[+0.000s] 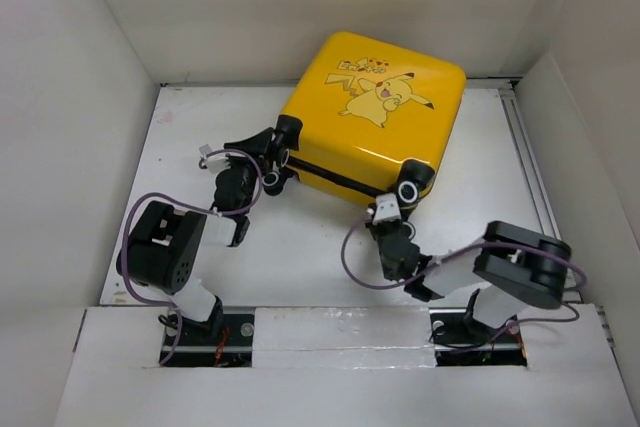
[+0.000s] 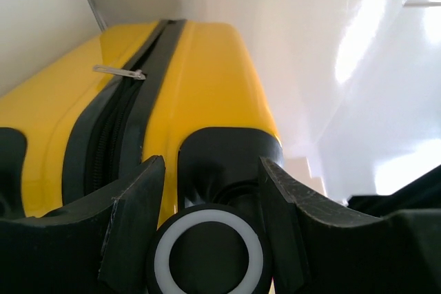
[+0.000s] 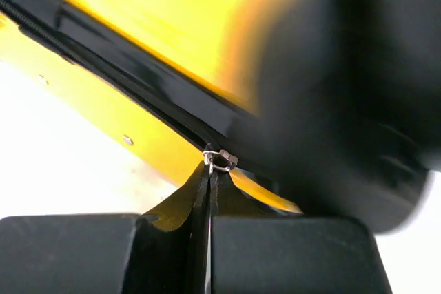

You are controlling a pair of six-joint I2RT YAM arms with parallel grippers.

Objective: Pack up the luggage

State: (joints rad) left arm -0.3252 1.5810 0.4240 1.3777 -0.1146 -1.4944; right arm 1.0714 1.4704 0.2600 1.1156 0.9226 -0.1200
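Observation:
The luggage (image 1: 345, 137) is a yellow Pikachu-print suitcase, lying flat and closed at the back centre of the table. My left gripper (image 1: 279, 154) is at its near-left corner. In the left wrist view its fingers (image 2: 134, 218) press both sides of a black-and-white caster wheel (image 2: 207, 256). A metal zipper pull (image 2: 118, 71) lies on the black zipper band (image 2: 141, 94). My right gripper (image 1: 388, 210) is at the near-right corner beside another wheel (image 1: 410, 190). In the right wrist view the gripper (image 3: 209, 170) is shut on the pull tab of a zipper slider (image 3: 220, 161).
White enclosure walls stand close on the left, back and right. A metal rail (image 1: 527, 162) runs along the table's right edge. A raised white ledge (image 1: 340, 332) crosses the front above the arm bases. Purple cables loop from both wrists.

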